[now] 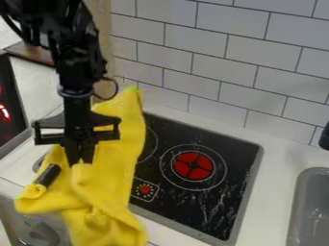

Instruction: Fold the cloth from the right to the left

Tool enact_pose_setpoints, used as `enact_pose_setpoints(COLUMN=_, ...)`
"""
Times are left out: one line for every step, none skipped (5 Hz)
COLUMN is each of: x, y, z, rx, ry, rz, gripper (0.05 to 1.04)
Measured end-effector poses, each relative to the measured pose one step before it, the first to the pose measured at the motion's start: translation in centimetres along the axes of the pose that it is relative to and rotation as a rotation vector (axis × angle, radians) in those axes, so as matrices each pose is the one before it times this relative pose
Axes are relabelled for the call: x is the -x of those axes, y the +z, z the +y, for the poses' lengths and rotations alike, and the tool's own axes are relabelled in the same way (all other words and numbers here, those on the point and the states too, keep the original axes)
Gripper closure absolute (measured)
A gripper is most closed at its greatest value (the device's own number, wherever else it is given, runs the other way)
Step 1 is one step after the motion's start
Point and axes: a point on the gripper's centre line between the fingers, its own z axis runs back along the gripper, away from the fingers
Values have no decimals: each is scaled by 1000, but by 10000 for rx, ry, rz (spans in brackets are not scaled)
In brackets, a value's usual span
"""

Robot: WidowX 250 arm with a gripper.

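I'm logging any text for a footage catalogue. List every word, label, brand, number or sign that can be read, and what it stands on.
None can be read.
Stovetop: a ring of tiny marks around a red spot, too small to read.
Yellow cloth: no print that I can make out.

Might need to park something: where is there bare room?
The white counter between stove and sink looks bare, as does the stove's right side. Crowded: the stove's left, with the yellow cloth and hand.
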Motion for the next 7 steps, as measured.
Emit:
enact_pose_setpoints(x=-183, y=-406, z=312, rx=-249, ry=388, rz=-55, gripper=810)
enact_pose_setpoints(x=494, y=-25, z=41, rx=-58, ry=332, rz=306, gripper=536)
enact_pose_setpoints(x=195, y=212, z=-15, rx=-21, ry=162, rz=207, gripper=248)
enact_pose_setpoints(x=16, y=689, z=-72, rx=87, ry=-23, rz=22, gripper=64)
enact_pose_setpoints(x=104, y=1049, z=-15, rx=116, ry=25, rz=41, gripper=77)
enact_pose_setpoints(x=147, y=1636, z=158, rx=200, ry=-82, rz=-251, gripper=85)
enact_pose_setpoints(x=-612, y=1617, z=1123, rx=210, ry=381, rz=-260, gripper=85)
